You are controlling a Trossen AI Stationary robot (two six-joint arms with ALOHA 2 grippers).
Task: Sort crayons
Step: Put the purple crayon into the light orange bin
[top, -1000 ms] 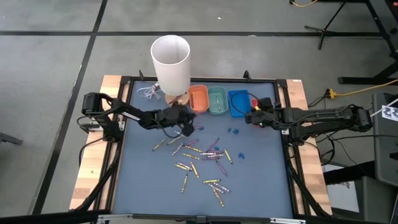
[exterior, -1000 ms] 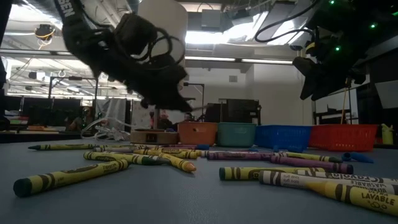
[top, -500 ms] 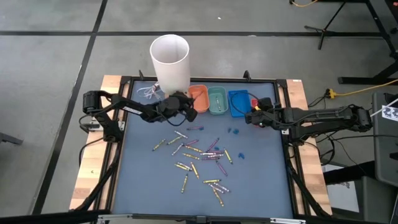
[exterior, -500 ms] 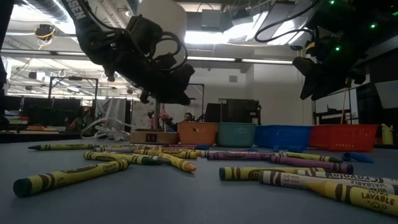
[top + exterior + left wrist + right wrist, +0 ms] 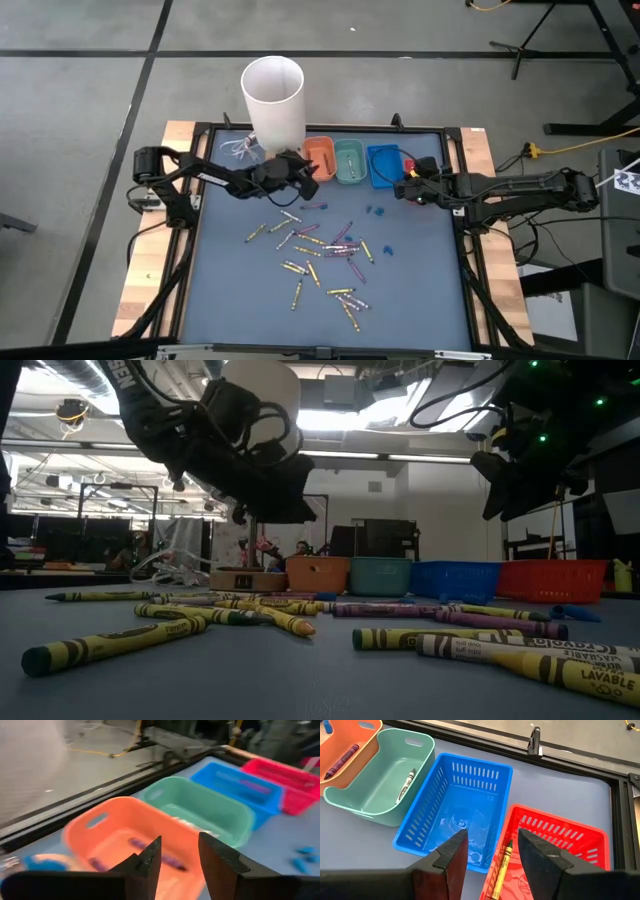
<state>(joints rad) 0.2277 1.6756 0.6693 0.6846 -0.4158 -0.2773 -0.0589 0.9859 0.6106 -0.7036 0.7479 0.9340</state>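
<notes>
Two tools are seen open, empty: left tool [image 5: 303,178] above the orange tray [image 5: 319,158], right tool [image 5: 490,851] above the red tray [image 5: 555,840]. Crayons [image 5: 322,252] lie scattered mid-worktop [image 5: 420,290].

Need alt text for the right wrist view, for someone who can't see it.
The right gripper, fingers open, hovers over the blue basket and the red basket, which holds a yellow crayon. Beside them, the teal tray holds a pale crayon and the orange tray a purple one.
</notes>
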